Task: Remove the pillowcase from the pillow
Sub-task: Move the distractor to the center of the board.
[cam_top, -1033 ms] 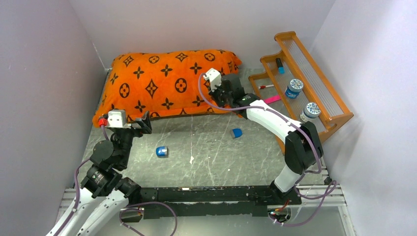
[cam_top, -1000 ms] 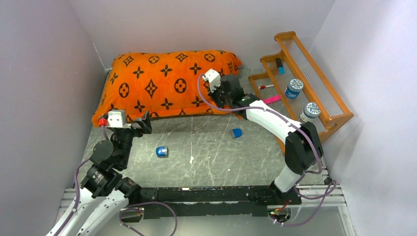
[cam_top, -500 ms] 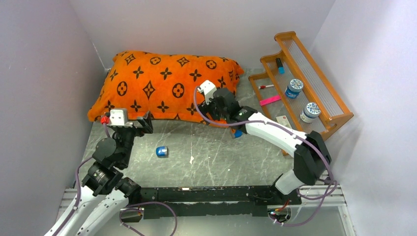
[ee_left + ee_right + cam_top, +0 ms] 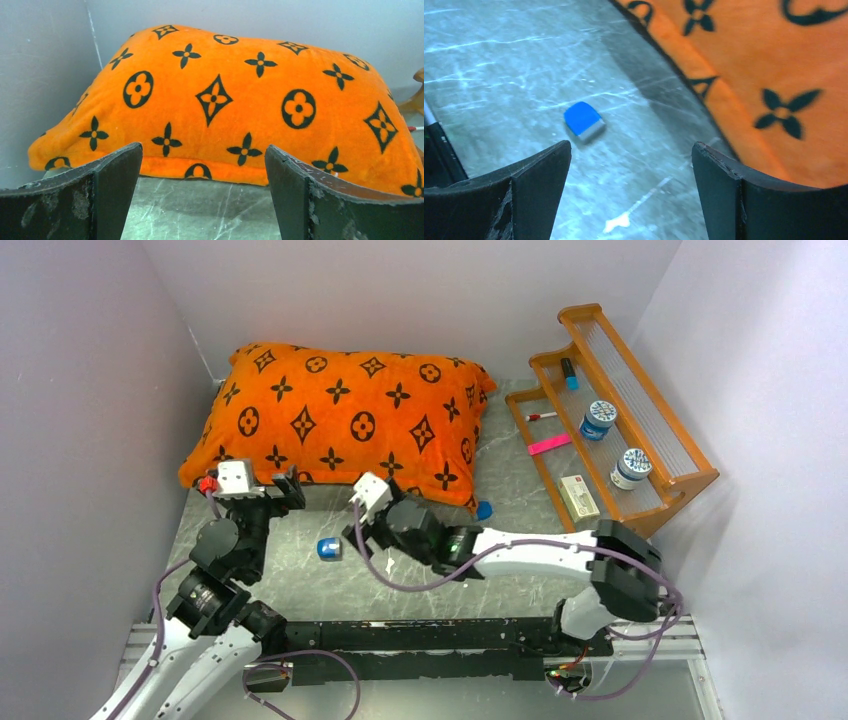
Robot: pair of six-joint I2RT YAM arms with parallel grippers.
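- The bright orange plush pillowcase with dark brown flower and circle motifs (image 4: 340, 420) lies at the far left of the grey marbled table (image 4: 520, 515). It is fully stuffed, the pillow inside is hidden, and I cannot tell which end is open.
- The left gripper (image 4: 287, 490) is spread wide and empty, well above the table and back from the case's near seam (image 4: 200, 170), which it faces squarely.
- The right gripper (image 4: 368, 532) is also spread and empty, well above the table. The case's edge is to one side of it and a small blue block (image 4: 584, 120) is ahead.
- Judgement: find the open end first, then pinch only the flat seam fabric, not the stuffing.
- One gripper should probably hold the bulk back, or the whole cushion may simply drag along.
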